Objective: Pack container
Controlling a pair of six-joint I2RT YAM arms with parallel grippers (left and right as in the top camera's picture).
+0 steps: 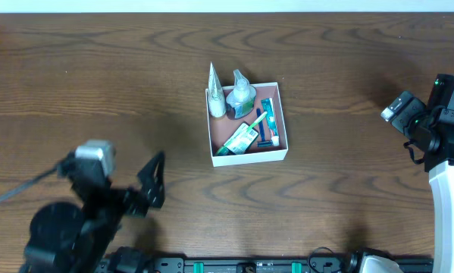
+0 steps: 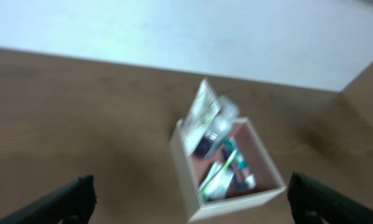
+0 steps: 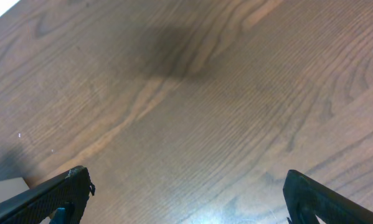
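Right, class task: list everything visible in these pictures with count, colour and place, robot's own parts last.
container: one, white outside, reddish-brown inside, table centre.
white tube: one, upright in the container's far left corner.
clear bottle: one, greenish tint, beside the white tube.
green-and-white packet: one, lying in the container.
teal pack: one, along the container's right wall.
table: one, dark brown wood.
left gripper: one, black, open, empty.
right gripper: one, black, open, over bare table.
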